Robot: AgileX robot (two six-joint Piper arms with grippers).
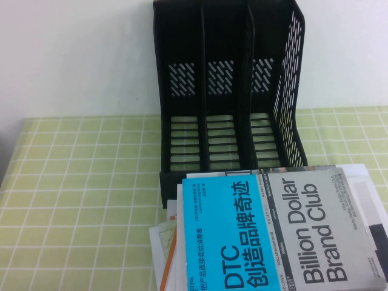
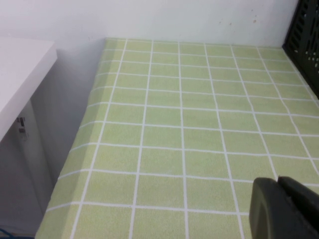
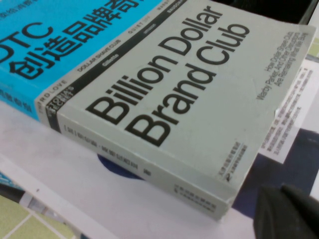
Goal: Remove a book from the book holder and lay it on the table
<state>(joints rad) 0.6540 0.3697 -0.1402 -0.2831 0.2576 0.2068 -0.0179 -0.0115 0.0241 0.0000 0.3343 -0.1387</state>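
The thick blue-and-grey paperback book (image 1: 273, 230) is laid flat on other books before the empty black slotted plastic book holder (image 1: 230, 103) on the green gridded cloth worktop (image 1: 79, 182). The right tool (image 3: 286, 214) is pressed together beside the book's corner. The left tool (image 2: 284, 209) is held over bare cloth; it is closed.

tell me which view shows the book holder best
The high view: the whole book holder shows, with all three compartments bare. The left wrist view catches only its black edge in a corner; the right wrist view shows almost nothing of it behind the book.
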